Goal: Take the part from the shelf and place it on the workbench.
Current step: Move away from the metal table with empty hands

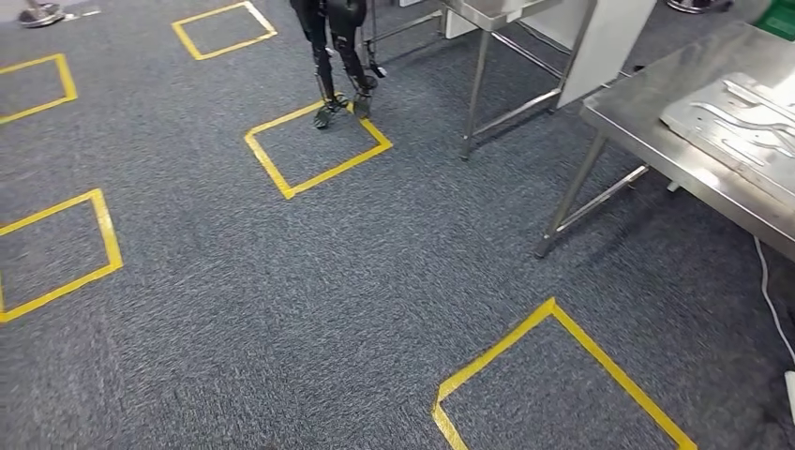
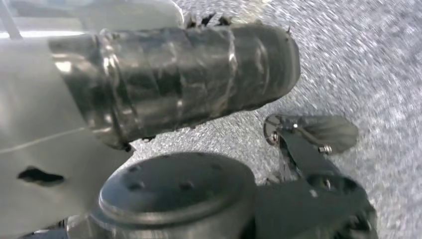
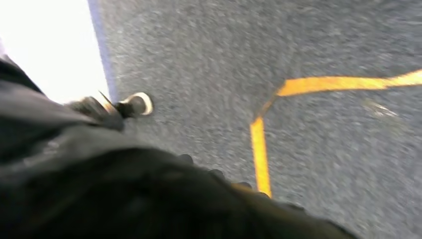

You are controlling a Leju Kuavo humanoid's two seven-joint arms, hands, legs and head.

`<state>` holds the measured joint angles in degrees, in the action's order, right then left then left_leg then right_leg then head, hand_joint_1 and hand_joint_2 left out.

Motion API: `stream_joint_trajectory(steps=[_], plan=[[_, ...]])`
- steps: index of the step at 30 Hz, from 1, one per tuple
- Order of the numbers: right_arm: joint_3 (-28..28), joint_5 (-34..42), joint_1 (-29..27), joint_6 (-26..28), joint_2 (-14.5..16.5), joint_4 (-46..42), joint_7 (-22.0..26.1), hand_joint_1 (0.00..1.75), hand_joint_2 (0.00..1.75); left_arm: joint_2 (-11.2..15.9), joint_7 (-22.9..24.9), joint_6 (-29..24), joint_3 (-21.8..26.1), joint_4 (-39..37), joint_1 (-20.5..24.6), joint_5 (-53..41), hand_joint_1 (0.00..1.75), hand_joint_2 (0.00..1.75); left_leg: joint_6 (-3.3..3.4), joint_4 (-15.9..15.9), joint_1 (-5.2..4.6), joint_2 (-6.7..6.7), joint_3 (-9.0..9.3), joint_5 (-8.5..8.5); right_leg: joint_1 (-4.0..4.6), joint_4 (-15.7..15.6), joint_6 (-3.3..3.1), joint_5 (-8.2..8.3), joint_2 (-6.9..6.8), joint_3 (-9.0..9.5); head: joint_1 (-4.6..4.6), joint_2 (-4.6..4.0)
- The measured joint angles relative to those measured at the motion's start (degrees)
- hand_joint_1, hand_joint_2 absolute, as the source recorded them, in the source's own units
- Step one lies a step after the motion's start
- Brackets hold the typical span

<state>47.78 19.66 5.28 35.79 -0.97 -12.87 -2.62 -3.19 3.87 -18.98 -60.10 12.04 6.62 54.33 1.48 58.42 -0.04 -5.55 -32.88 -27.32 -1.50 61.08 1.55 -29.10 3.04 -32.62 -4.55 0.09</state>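
In the left wrist view my left hand point(image 2: 199, 124) is open and holds nothing. The thick taped thumb point(image 2: 189, 79) lies across the view, and darker fingers point(image 2: 308, 149) reach out below it over the carpet. The steel workbench point(image 1: 656, 141) stands at the right of the head view. In the right wrist view my right hand point(image 3: 114, 107) is a dark blurred shape over the carpet, and its fingers cannot be made out.
A grey moulded panel point(image 1: 741, 122) lies on the workbench. A second steel table point(image 1: 487, 14) stands behind it. Another robot's legs point(image 1: 337, 56) stand by a yellow floor square point(image 1: 319, 145). A white cable point(image 1: 771, 291) runs along the carpet at right.
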Motion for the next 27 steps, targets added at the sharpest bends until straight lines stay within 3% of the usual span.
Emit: stream_joint_trajectory(steps=[2, 3, 4, 6, 8, 10, 11, 12, 14, 16, 17, 19, 21, 23, 24, 25, 26, 27], plan=[[-0.2, 0.4, 0.0, 0.0, 0.0, 0.0, 0.4, 0.00, 0.00, 0.0, 0.3, -0.2, -0.1, 0.0, 0.0, 0.2, 0.00, 0.00, -0.59, 0.5, 0.00, -1.27, -0.60, -0.06, 0.07, -1.1, -0.58, -0.26, 0.38, 0.49, 0.10, 0.00], [-0.2, 0.3, 0.0, 0.0, 0.1, 0.0, 0.7, 0.00, 0.00, 0.1, 0.2, -0.3, -0.2, 0.0, -0.1, 0.2, 0.00, 0.00, -0.82, 0.4, 0.12, -1.91, -0.83, 0.03, 0.04, -1.0, -1.01, -0.24, -0.27, 0.56, 0.11, 0.00], [-0.3, 0.2, 0.1, -0.1, 0.2, 0.0, 0.9, 0.00, 0.00, 0.2, 0.0, -0.5, -0.3, 0.0, -0.2, 0.1, 0.00, 0.00, -1.05, 0.7, 0.10, -1.63, -1.08, -0.14, 0.00, -1.2, -1.39, -0.17, -0.93, 0.72, 0.08, 0.00], [-0.3, 0.7, 0.1, -0.3, 0.4, -0.1, 1.8, 0.00, 0.00, 0.4, -0.5, -1.2, -0.6, 0.0, -0.3, -0.2, 0.00, 0.00, -1.61, 3.8, 0.10, 0.71, -2.69, -1.89, -0.13, -1.5, -2.07, -0.04, -2.22, 0.98, -0.44, 0.00], [-0.8, 2.7, 0.0, -0.7, 0.3, -0.1, 3.3, 0.00, 0.00, 0.4, -1.3, -2.2, -0.9, 0.0, -0.2, -0.3, 0.00, 0.00, -2.16, 10.6, 0.28, 3.66, -6.09, -5.07, 0.08, -1.5, -2.43, -0.12, -3.64, 1.03, -0.93, 0.00], [-1.4, 4.7, -0.2, -1.2, 0.3, -0.1, 4.4, 0.00, 0.00, 0.4, -2.1, -2.9, -1.0, 0.0, -0.1, 0.0, 0.00, 0.00, -2.41, 15.7, 0.47, 4.81, -8.80, -6.41, 0.29, -1.5, -2.59, -0.31, -5.19, 1.09, -0.92, 0.00], [-1.7, 5.1, -0.2, -1.3, 0.3, -0.1, 4.7, 0.00, 0.00, 0.4, -2.5, -3.1, -1.0, 0.0, -0.1, 0.3, 0.00, 0.00, -2.35, 15.3, 0.50, 5.11, -8.68, -5.54, 0.36, -1.5, -2.58, -0.43, -5.89, 1.18, -0.92, 0.00], [-1.9, 5.2, -0.2, -1.3, 0.4, -0.1, 4.8, 0.00, 0.00, 0.4, -2.8, -3.2, -1.0, 0.0, -0.1, 0.5, 0.00, 0.00, -2.14, 12.7, 0.46, 5.48, -7.41, -3.80, 0.42, -1.5, -2.54, -0.56, -6.53, 1.36, -0.93, 0.00], [-2.2, 5.3, -0.1, -1.3, 0.5, -0.1, 4.8, 0.00, 0.00, 0.5, -3.1, -3.3, -1.0, 0.0, -0.1, 0.8, 0.00, 0.00, -1.22, 5.0, -0.08, 7.91, -3.45, -0.52, 0.56, -1.6, -2.31, -0.90, -7.68, 1.82, -0.91, 0.00], [-2.4, 5.3, -0.1, -1.3, 0.6, -0.1, 4.9, 0.00, 0.00, 0.7, -3.2, -3.3, -1.0, 0.0, 0.2, 0.8, 0.00, 0.00, -0.44, 0.8, -0.84, 9.95, -1.35, 0.39, 0.69, -1.7, -1.85, -1.18, -8.75, 2.15, -0.90, 0.00], [-2.5, 5.3, -0.1, -1.3, 0.6, -0.1, 4.9, 0.00, 0.00, 0.7, -3.2, -3.4, -1.0, 0.0, 0.2, 0.8, 0.00, 0.00, -0.26, 0.6, -1.09, 9.92, -1.39, 0.23, 0.75, -1.8, -1.57, -1.27, -9.34, 2.30, -0.90, 0.00], [-2.5, 5.3, -0.1, -1.3, 0.6, -0.1, 4.9, 0.00, 0.00, 0.7, -3.2, -3.4, -1.0, 0.0, 0.1, 0.8, 0.00, 0.00, 0.06, -0.1, -0.85, 8.43, -1.10, 0.56, 0.71, -2.2, -0.91, -1.56, -10.11, 2.90, -0.95, 0.00], [-2.7, 5.3, -0.1, -1.4, 0.7, -0.1, 5.0, 0.00, 0.00, 0.8, -2.8, -3.5, -1.0, 0.0, 0.0, 0.7, 0.00, 0.00, 0.52, -1.2, -0.38, 7.05, -0.21, 1.04, 0.65, -0.4, -0.44, -3.13, -7.91, 2.54, -0.70, 0.00], [-2.8, 5.2, -0.1, -1.5, 0.7, -0.1, 5.3, 0.00, 0.00, 0.8, -1.6, -3.7, -1.0, 0.0, 0.1, 0.7, 0.00, 0.00, 0.86, -1.5, -0.24, 5.72, 0.14, 1.25, 0.53, 5.7, -0.38, -6.19, -4.58, -0.43, -0.31, 0.00], [-2.8, 5.2, -0.1, -1.7, 0.7, -0.1, 5.4, 0.00, 0.00, 0.8, -0.4, -3.8, -1.0, 0.0, 0.2, 0.7, 0.00, 0.00, 0.98, -1.4, -0.27, 4.97, 0.09, 1.22, 0.46, 9.3, -0.40, -7.42, -3.80, -2.38, -0.22, 0.00], [-2.8, 5.2, -0.2, -2.0, 0.7, -0.1, 5.6, 0.00, 0.00, 0.8, 0.9, -3.8, -1.0, 0.0, 0.3, 0.7, 0.00, 0.00, 1.05, -1.3, -0.32, 4.08, 0.05, 1.13, 0.48, 11.7, -0.40, -7.71, -3.47, -3.87, -0.18, 0.00], [-2.9, 5.0, -0.2, -2.4, 0.8, -0.1, 5.6, 0.00, 0.00, 0.7, 2.2, -3.8, -1.0, 0.0, 0.2, 0.7, 0.00, 0.00, 1.08, -1.1, -0.35, 3.18, 0.04, 1.01, 0.47, 12.1, -0.42, -6.91, -3.32, -4.50, -0.17, 0.00], [-2.9, 4.8, -0.3, -2.8, 0.8, -0.1, 5.7, 0.00, 0.00, 0.7, 3.4, -3.8, -1.0, 0.0, 0.2, 0.8, 0.00, 0.00, 1.03, -0.8, -0.35, 2.27, 0.05, 0.86, 0.44, 10.4, -0.45, -5.09, -3.15, -4.10, -0.17, 0.00]])
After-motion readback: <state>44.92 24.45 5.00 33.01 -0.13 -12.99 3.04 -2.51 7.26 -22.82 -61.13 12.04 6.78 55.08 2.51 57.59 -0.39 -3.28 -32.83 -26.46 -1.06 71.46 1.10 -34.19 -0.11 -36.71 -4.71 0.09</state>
